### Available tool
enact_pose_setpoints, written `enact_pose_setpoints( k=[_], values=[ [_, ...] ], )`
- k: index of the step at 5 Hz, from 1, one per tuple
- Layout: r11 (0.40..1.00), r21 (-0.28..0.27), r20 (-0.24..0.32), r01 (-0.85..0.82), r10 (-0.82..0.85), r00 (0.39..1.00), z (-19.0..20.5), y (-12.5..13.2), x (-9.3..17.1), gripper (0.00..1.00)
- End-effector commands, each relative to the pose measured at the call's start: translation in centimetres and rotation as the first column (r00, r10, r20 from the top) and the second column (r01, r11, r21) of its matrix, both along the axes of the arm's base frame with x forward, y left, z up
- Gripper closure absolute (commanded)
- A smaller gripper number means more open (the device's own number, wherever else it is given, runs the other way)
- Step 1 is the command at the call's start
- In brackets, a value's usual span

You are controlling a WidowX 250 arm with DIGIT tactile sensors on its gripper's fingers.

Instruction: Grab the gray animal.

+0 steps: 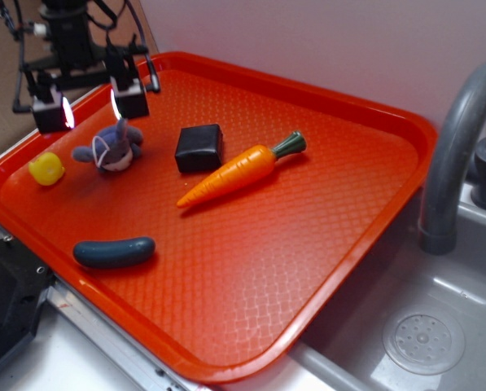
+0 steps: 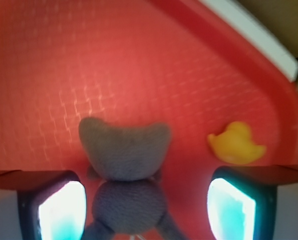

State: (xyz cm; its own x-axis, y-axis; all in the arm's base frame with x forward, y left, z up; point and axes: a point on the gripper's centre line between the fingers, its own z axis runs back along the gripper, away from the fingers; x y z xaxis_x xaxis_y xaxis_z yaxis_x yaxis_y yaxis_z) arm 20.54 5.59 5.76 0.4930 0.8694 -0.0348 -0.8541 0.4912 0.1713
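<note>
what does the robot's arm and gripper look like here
The arm is black, boxy hardware with thin black cables looped around it. The gripper ends in two blocky black jaws whose inner faces glow bright white; in the wrist view those faces look white shading to cyan inside dark frames. No markings or labels can be made out.

I count 1 orange tray (image 1: 373, 147) under me, and 5 loose things lie on it. There is 1 gray animal (image 1: 112, 148) at the far left, the only plush piece. Left of it sits 1 small yellow toy (image 1: 45, 169) (it looks like a duck from my wrist view). Toward the middle I see 1 black block (image 1: 199, 147) and, right beside it, 1 carrot (image 1: 241, 169). Nearest on the left lies 1 dark gray-blue sausage-shaped piece (image 1: 113, 252). Beyond the tray's right edge stands 1 gray faucet (image 1: 458, 138).
</note>
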Motion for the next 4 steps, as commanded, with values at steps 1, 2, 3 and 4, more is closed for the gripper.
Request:
enact_pose_setpoints(
  k=[1,2,3,4],
  values=[
    [0.998,-0.030,0.049,0.051,-0.049,0.998,-2.9,0.5,-0.3,0.00],
    [0.996,-0.067,0.050,0.065,-0.062,0.997,-3.3,0.5,-0.2,0.00],
    [0.996,-0.037,0.073,0.085,-0.082,0.994,-3.3,0.2,-0.2,1.00],
    [0.982,-0.030,0.111,0.188,-0.184,0.977,-2.2,0.0,-0.1,1.00]
  ],
)
